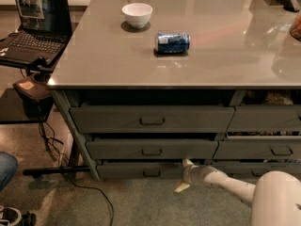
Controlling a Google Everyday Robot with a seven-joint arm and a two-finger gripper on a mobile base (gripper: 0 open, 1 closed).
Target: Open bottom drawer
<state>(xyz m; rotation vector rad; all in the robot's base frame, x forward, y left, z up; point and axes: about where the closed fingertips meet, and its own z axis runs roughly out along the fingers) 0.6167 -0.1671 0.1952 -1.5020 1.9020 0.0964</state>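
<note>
Gripper (182, 175) spread beside bottom drawer (134, 170); contact seemingly hidden in shadow

Gripper (184, 175) is low at the R end of the shallow dark grey bottom drawer (136, 170), fingers spread apart, covering that corner. Upper tip is at the gap above the drawer front; can't tell if it's inside. White robot arm (244, 189) is cut off at bottom & R edges. Neighbouring grey drawer stack (268, 121) is cut by R edge. Open black laptop (35, 25) is clipped at L edge. Blue-jeans knee (5, 169) is mostly out of shot. Blue can (172, 41) lies on its side, label too blurry to read.
</note>
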